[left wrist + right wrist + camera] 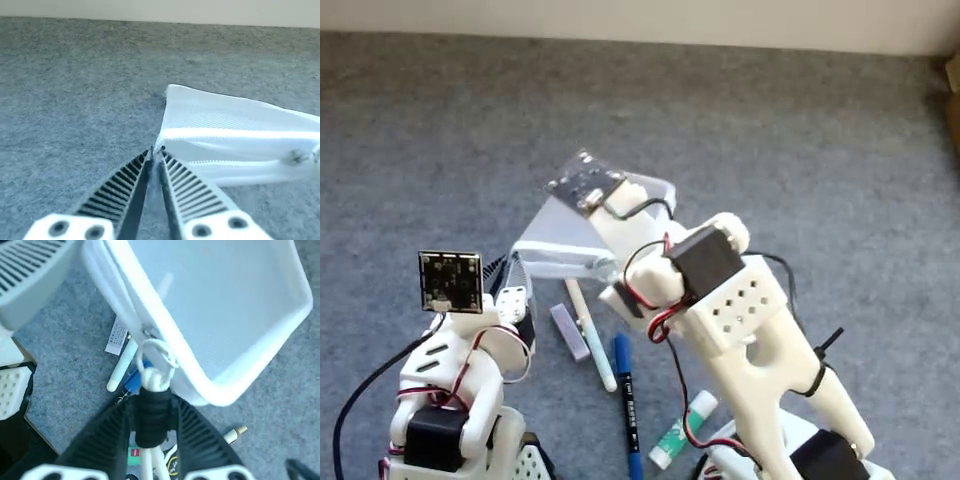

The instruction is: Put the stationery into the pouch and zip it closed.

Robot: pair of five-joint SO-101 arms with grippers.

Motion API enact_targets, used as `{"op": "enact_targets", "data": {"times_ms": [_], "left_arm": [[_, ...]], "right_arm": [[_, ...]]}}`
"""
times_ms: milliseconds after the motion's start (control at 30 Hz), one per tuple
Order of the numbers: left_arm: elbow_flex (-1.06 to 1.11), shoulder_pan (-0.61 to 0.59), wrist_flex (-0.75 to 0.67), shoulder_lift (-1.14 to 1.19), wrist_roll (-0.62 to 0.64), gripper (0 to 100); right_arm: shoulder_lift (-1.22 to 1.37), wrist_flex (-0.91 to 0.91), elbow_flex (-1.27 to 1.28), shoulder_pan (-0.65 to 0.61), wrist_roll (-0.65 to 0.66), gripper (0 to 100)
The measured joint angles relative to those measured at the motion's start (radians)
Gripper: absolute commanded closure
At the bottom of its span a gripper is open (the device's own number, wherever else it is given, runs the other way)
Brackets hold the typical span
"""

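Two arms are seen over a grey carpeted surface, with one white mesh pouch lying between their wrists. The left gripper is closed, its two ribbed jaws pinched together on the near corner of the pouch. The right gripper is clamped on one black pull tab, which is joined by one knotted white cord loop to the zip at the pouch's long edge. In the right wrist view the pouch is held tilted, with its mesh side turned to the camera. At least five pieces of stationery are counted outside the pouch, all lying on the carpet near the arms' bases. One small lavender block lies just beside one white pen. One blue pen is laid next to the white pen's lower end. One glue stick with a green label is partly covered by the right arm. Whether the pouch's zip is open cannot be told.
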Motion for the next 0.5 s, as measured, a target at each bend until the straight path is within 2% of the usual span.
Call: {"op": "enact_targets", "data": {"times_ms": [500], "left_arm": [[0.000, 0.002, -0.005, 0.000, 0.000, 99]], "right_arm": [[0.000, 0.005, 0.000, 0.186, 0.002, 99.3]]}}
